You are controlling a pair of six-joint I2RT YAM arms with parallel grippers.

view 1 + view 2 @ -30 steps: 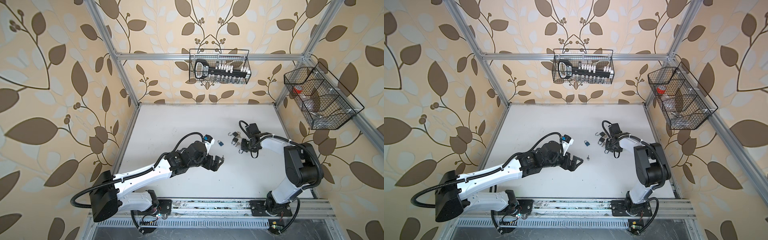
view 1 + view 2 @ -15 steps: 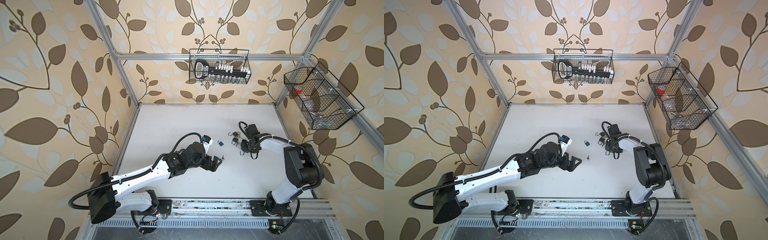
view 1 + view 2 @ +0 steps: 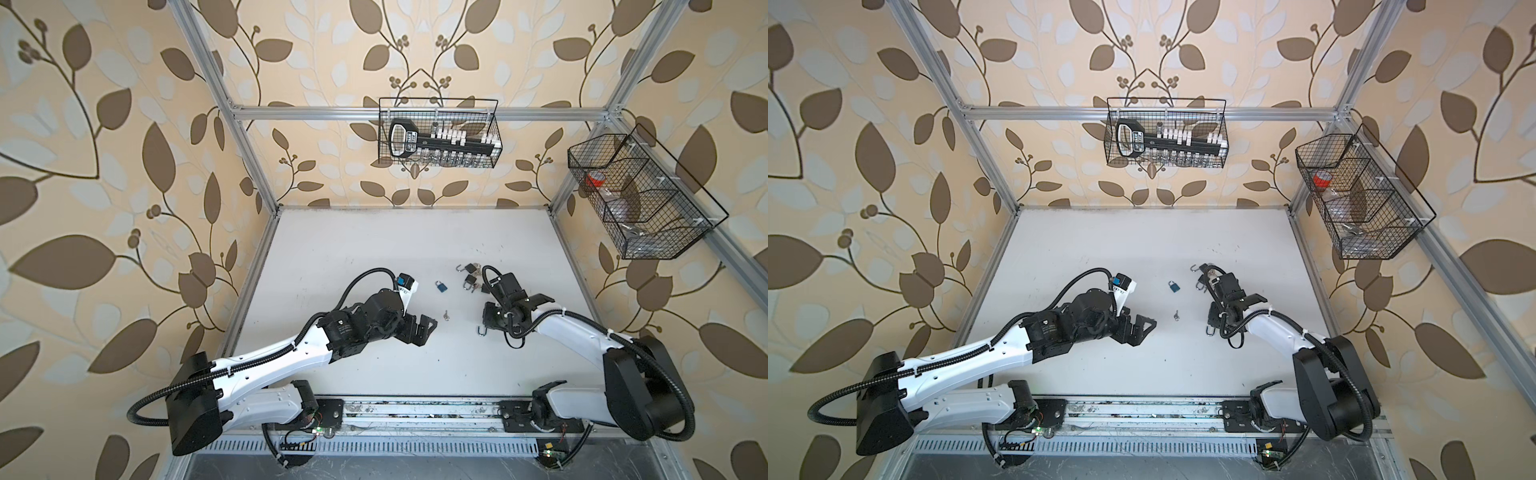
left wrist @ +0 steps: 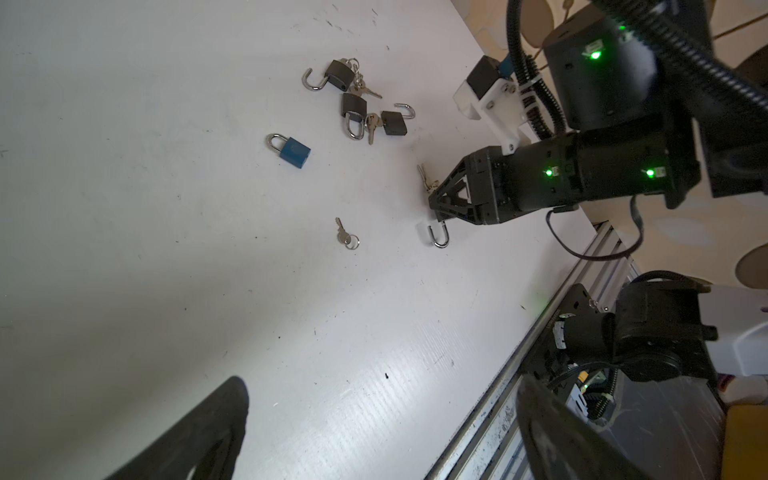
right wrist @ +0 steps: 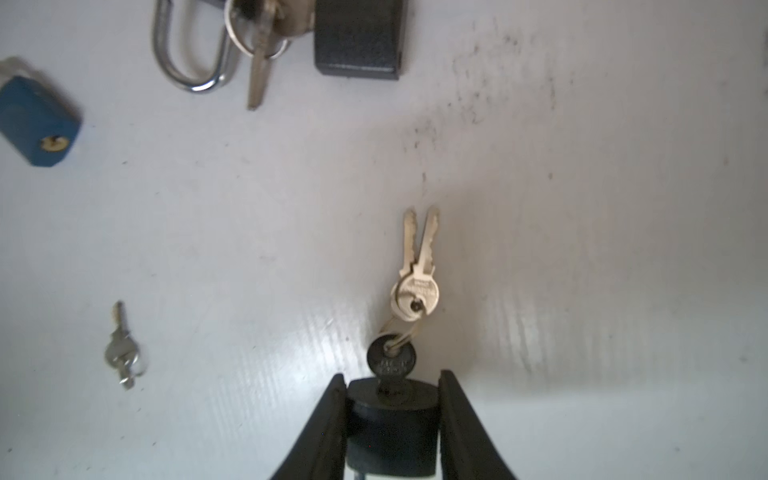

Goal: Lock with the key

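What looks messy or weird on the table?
Nothing looks broken, but it is untidy. Three black padlocks lie jumbled with keys, two with shackles swung open. The blue padlock and a lone key lie apart. The right gripper pinches a fourth padlock, key in, shackle open.

A loose key (image 3: 446, 316) lies on the table (image 3: 374, 249), padlocks (image 3: 470, 282) behind it.

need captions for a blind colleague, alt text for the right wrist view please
The right gripper clamps a black padlock between its jaws, a black-headed key in its keyhole with two pale keys attached, lying on the white table. A blue padlock and a loose key lie farther off.
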